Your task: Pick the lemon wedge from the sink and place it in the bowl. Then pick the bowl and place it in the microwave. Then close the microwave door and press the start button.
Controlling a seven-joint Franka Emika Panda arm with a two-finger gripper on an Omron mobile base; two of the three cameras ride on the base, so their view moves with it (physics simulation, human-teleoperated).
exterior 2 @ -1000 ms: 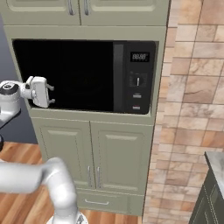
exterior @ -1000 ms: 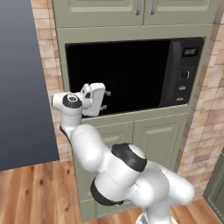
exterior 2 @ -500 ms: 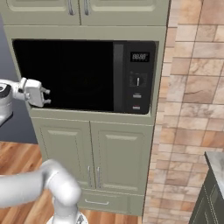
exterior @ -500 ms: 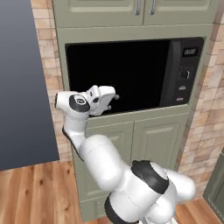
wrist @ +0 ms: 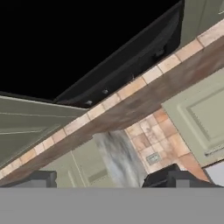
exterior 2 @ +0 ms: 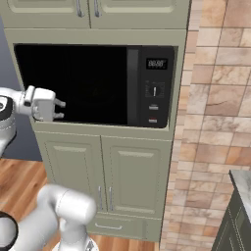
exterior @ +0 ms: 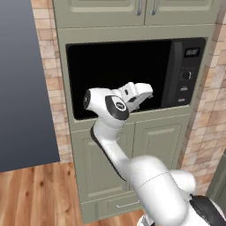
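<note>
The black microwave (exterior: 132,75) (exterior 2: 73,81) is built into the green cabinet wall. Its microwave door (exterior 2: 78,73) lies flat across the front and nothing of the inside shows. The control panel (exterior 2: 154,88) (exterior: 187,75) with its display sits at the microwave's right end. My gripper (exterior: 143,92) (exterior 2: 61,110) hovers in front of the door's lower left part, just above the ledge. It points to the right, open, with nothing between its fingertips (wrist: 39,178). In the hand view the microwave (wrist: 65,39) runs slantwise across the top. The lemon wedge, the bowl and the sink are out of view.
Green cabinet doors (exterior 2: 103,176) stand below the microwave, and more cupboards (exterior: 141,9) above it. A brick wall (exterior 2: 215,122) rises at the right. A tall blue-grey panel (exterior: 24,88) stands left of the cabinets. The floor (exterior: 39,198) is wood. A dark counter corner (exterior 2: 240,196) shows at far right.
My hand has turned and slid a little to the right along the microwave's lower edge. The elbow has swung nearer the cameras. The jaws stayed open.
</note>
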